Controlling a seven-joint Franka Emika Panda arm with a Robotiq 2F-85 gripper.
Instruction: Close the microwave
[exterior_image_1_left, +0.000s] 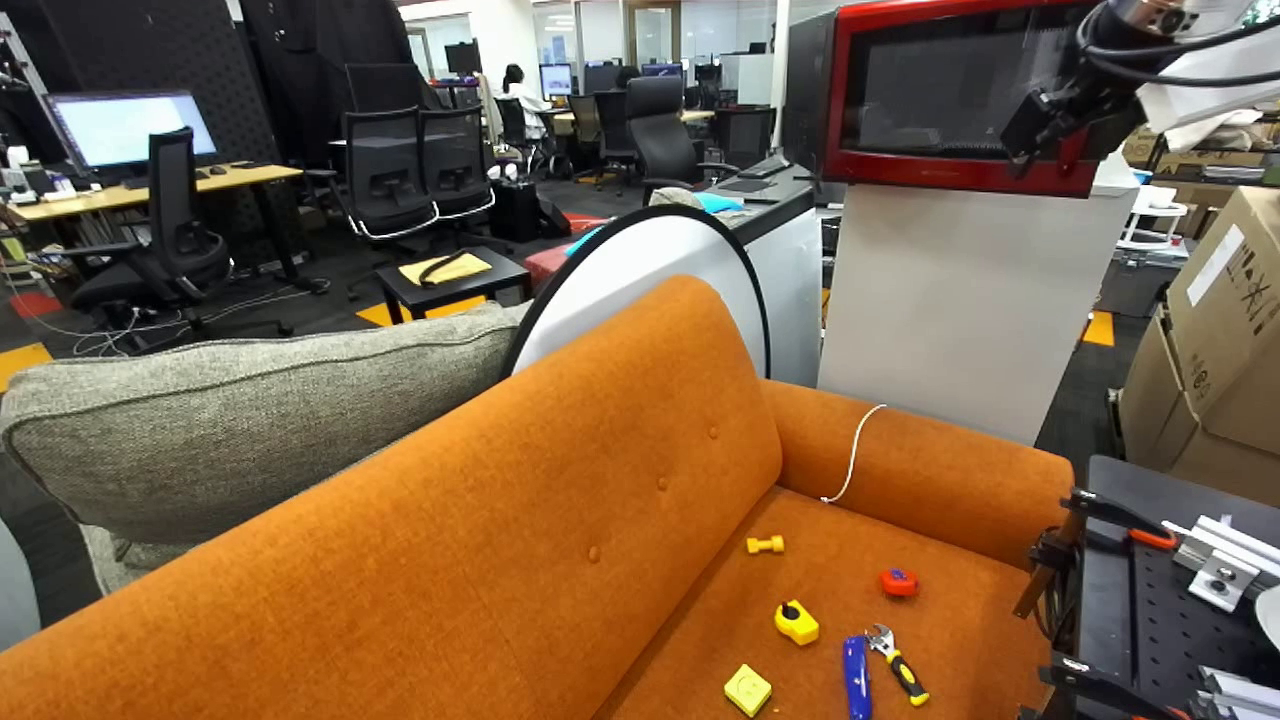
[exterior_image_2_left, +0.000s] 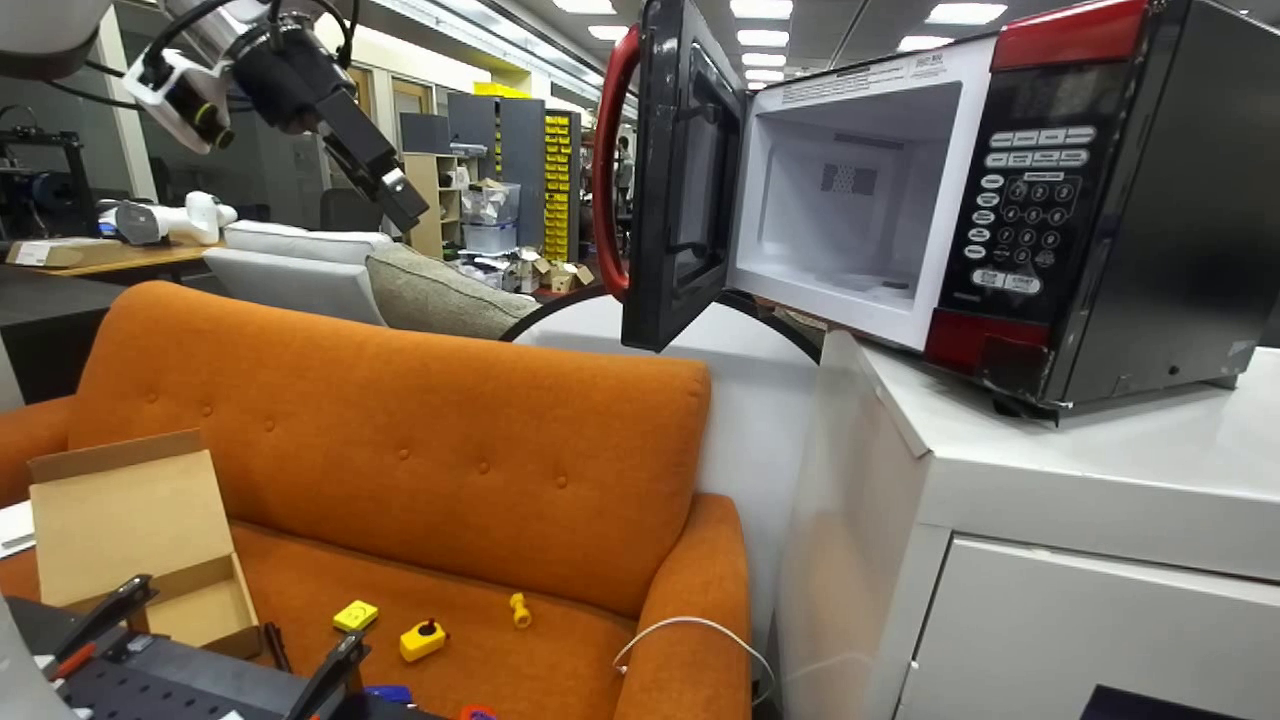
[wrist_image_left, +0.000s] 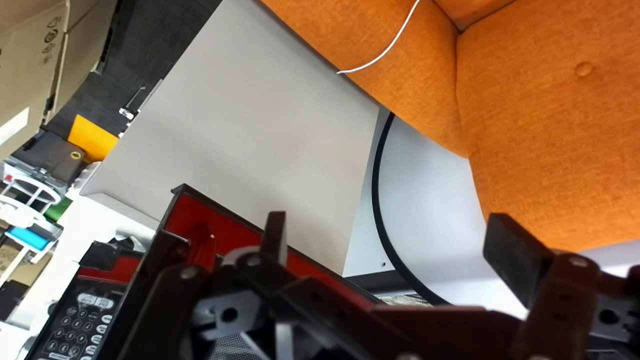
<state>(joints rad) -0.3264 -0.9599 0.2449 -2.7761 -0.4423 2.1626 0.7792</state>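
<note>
The red and black microwave (exterior_image_2_left: 1170, 230) stands on the white cabinet (exterior_image_2_left: 1080, 480). Its door (exterior_image_2_left: 690, 190) is swung wide open, showing the white interior, and the red handle (exterior_image_2_left: 610, 170) is on the door's outer face. In an exterior view the door's red frame and dark window (exterior_image_1_left: 930, 90) face the camera. My gripper (exterior_image_1_left: 1020, 145) overlaps the door's handle side there. In an exterior view my gripper (exterior_image_2_left: 405, 200) is apart from the handle. In the wrist view my gripper (wrist_image_left: 387, 230) is open and empty, with one finger overlapping the red door frame (wrist_image_left: 225, 227); contact cannot be told.
An orange sofa (exterior_image_1_left: 540, 470) stands in front of the cabinet, with small tools and a white cord (exterior_image_1_left: 858, 450) on it. A white round panel with a black rim (exterior_image_1_left: 640, 250) leans behind it. Cardboard boxes (exterior_image_1_left: 1220, 340) and a black tool table (exterior_image_1_left: 1190, 610) are at the side.
</note>
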